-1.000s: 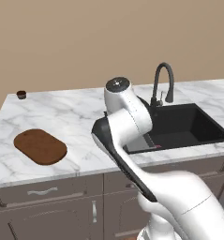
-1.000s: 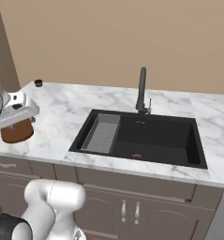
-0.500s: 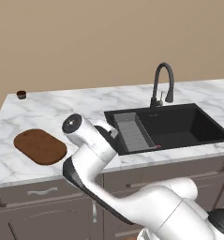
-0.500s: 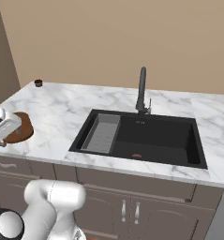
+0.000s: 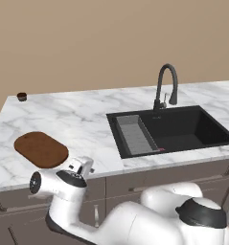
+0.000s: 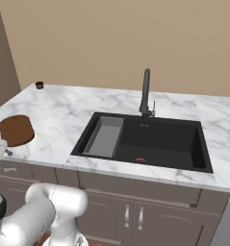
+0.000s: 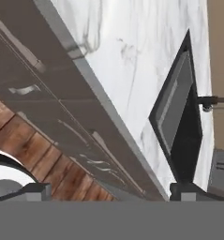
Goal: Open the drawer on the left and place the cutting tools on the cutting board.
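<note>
The gripper [image 7: 108, 190] hung above counter height by the counter's front edge with its jaws spread wide and nothing between them. Just beyond it ran the drawer [image 5: 20, 198], shut, under the counter's [image 5: 87, 119] left front edge. The board [image 5: 40, 149] lay on the counter near that edge. A small cup [image 5: 22, 96] sat at the back left corner, and the sink [image 5: 171, 129] lay toward the right.

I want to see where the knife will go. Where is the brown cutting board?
The cutting board lies flat on the marble counter near its left front edge, left of the sink, in both base views. A tiny dark cup stands at the far back corner.
</note>
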